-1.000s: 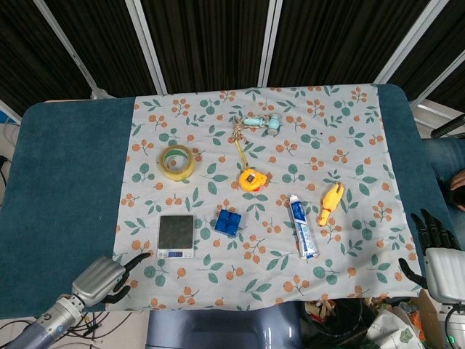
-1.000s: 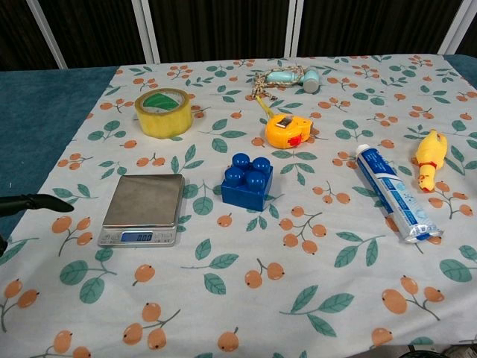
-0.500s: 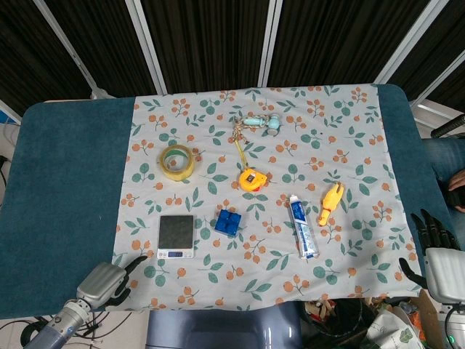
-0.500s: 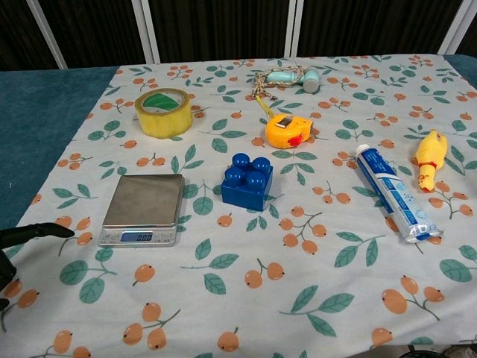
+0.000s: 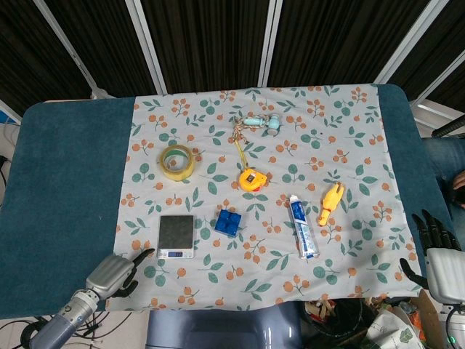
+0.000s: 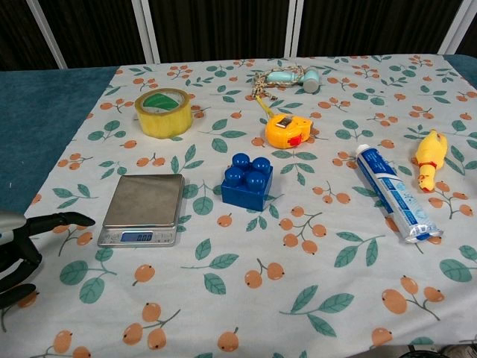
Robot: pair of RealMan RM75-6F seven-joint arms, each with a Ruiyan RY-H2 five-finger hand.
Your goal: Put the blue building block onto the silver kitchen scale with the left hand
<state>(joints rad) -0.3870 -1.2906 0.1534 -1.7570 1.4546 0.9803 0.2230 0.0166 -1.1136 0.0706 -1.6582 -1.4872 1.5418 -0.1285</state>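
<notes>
**Block beside the scale, my left hand empty**

The blue plastic building block (image 6: 247,183) sits on the floral cloth just right of the flat silver kitchen scale (image 6: 143,208), not touching it. My left hand (image 5: 112,273) hovers left of the scale, fingers spread, holding nothing. My right hand (image 5: 436,251) hovers far right of the scale, fingers apart, empty.

Bright even overhead light, soft short shadows, sharp focus

teal table (image 5: 65,189) w/ floral cloth (image 5: 349,145); dark slatted wall (image 5: 203,43) behind w/ white bars
</notes>
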